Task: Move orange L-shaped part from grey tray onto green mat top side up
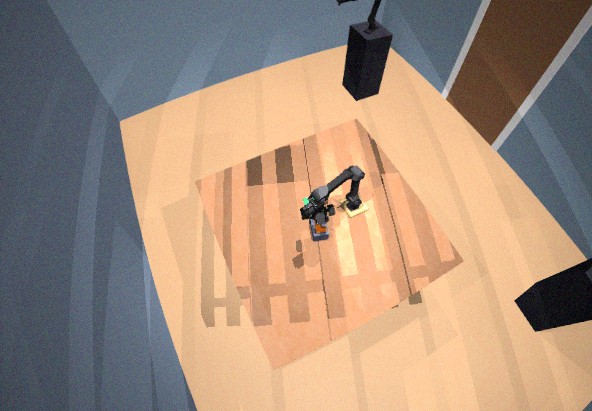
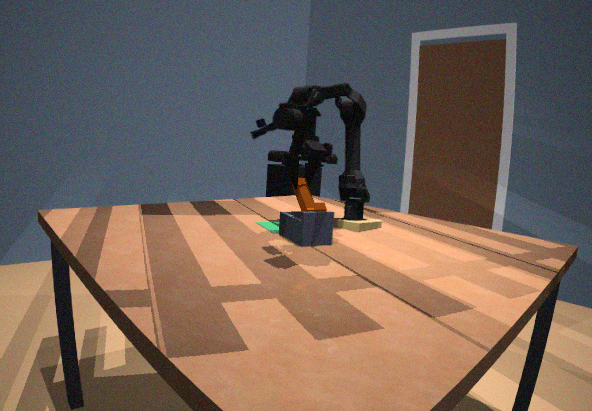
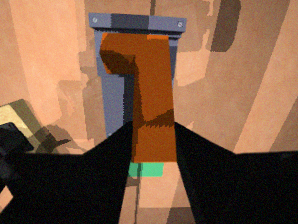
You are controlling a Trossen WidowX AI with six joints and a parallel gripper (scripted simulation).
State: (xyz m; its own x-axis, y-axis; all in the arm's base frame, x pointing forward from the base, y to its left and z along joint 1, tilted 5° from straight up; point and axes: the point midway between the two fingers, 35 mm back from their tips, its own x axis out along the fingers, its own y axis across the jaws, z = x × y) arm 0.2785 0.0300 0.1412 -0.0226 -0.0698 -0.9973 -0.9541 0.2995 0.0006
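Note:
My gripper is shut on the straight end of the orange L-shaped part. The part hangs tilted from the fingers, its L-shaped end pointing down toward the grey tray. In the exterior view the part is raised above the tray's top, its lower end just over the pocket. The green mat lies on the table beside the tray, partly hidden by the part and the fingers in the wrist view.
The arm's base stands on a tan plate next to the tray. A dark pedestal with a second arm stands beyond the table. A door is at the back right.

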